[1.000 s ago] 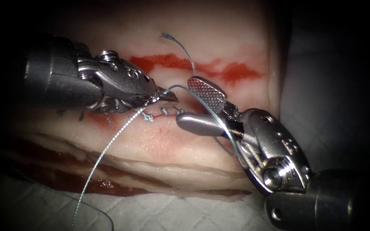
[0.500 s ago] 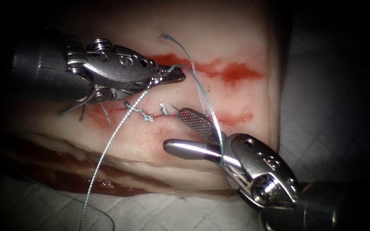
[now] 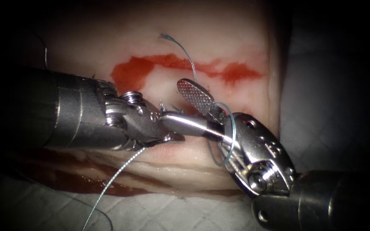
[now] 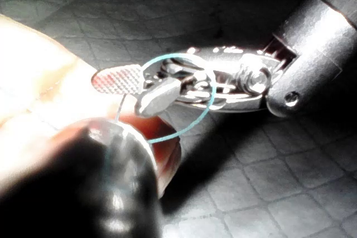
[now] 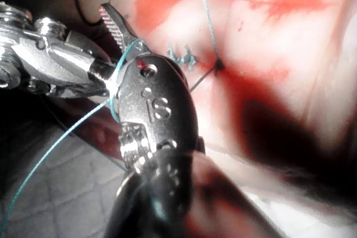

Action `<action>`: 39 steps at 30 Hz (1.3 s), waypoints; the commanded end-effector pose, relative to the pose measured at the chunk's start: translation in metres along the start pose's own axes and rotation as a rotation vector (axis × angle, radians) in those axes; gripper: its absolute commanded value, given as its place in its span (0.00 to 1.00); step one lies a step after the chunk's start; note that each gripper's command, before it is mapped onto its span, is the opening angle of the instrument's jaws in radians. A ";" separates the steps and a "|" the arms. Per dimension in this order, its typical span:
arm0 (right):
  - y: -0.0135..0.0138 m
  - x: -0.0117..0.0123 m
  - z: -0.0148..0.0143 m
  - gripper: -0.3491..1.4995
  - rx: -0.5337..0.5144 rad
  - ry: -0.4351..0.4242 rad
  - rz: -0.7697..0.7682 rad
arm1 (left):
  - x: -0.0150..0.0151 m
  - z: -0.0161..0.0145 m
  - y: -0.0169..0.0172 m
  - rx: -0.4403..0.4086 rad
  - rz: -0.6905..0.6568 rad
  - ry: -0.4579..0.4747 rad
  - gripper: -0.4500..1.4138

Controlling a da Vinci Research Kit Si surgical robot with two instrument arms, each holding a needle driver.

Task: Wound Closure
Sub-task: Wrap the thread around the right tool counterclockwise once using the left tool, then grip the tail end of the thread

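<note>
My left tool (image 3: 171, 137) comes in from the left, low over the stitched cut (image 3: 164, 107), shut on the blue thread (image 3: 116, 175), which trails down to the cloth. Its tip lies against the lower jaw of my right tool (image 3: 173, 100). The right tool stands open, with nothing between its ribbed upper jaw and smooth lower jaw. A loop of thread (image 3: 232, 128) is wound around the right tool behind its jaws; the loop (image 4: 212, 90) circles that tool (image 4: 118, 94) in the left wrist view. A free thread end (image 3: 180, 47) rises from the tissue (image 3: 219, 38).
A band of red fluid (image 3: 172, 63) lies on the tissue above the cut. Finished knots (image 5: 181, 57) sit along the cut beside the right tool. White patterned cloth (image 3: 159, 214) surrounds the tissue. The tissue's layered front edge (image 3: 172, 171) drops off below the tools.
The left tool swung up, then came down and right with the thread to meet the right tool's lower jaw. The right tool dipped, then rose. The thread now loops around the right tool.
</note>
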 end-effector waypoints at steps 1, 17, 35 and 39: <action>-0.0012 0.0006 0.0010 0.64 0.061 0.016 -0.031 | -0.0004 0.0011 -0.0001 -0.002 0.000 -0.002 0.00; -0.0065 0.0008 0.0060 0.39 0.306 0.289 -0.396 | 0.0005 0.0016 0.0025 -0.050 -0.060 0.031 0.00; -0.0073 0.0027 0.0089 0.44 0.195 0.470 -0.482 | 0.0006 0.0018 0.0025 -0.055 -0.059 0.034 0.00; -0.0077 0.0029 0.0090 0.55 0.150 0.493 -0.488 | 0.0006 0.0018 0.0025 -0.057 -0.059 0.034 0.00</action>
